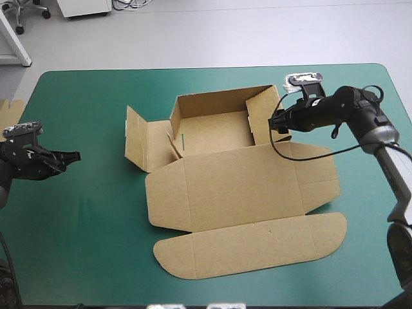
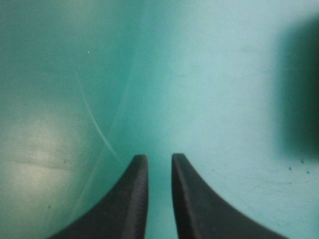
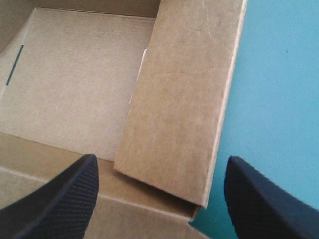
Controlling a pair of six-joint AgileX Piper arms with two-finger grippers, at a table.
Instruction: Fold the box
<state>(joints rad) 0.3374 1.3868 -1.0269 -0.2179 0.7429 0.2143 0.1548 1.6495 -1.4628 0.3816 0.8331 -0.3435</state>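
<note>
A cut sheet of brown board, the box [image 1: 238, 187], lies half formed in the middle of the table's teal-green cover [image 1: 77, 244]. Its far wall [image 1: 212, 100] stands upright. The right side wall [image 1: 261, 116] is raised too, leaning a little inward over the tray floor [image 1: 215, 132]. The left side panels [image 1: 138, 145] are spread outward on the cover, only partly lifted. The broad lid panel lies flat toward the near edge, and a long flap with rounded ends [image 1: 257, 248] lies flat nearest of all.

The right gripper [image 1: 275, 122] is at the box's right side wall, its black fingers released and wide apart. In the right wrist view this gripper [image 3: 162, 160] straddles the wall [image 3: 179, 109] — one finger [image 3: 65, 199] is over the board inside the box [image 3: 75, 89], the other [image 3: 264, 204] is over the bare cover [image 3: 284, 74] outside it. Whether either finger touches the board cannot be told.

The left gripper [image 1: 72, 155] is well apart from the box, near the table's left edge, pointing right toward it. In the left wrist view its fingers [image 2: 159, 158] are drawn almost together with only a thin slit between, grasping nothing, over bare cover [image 2: 199, 74].

An edge of more brown board [image 1: 11, 106] shows at the table's left edge.
</note>
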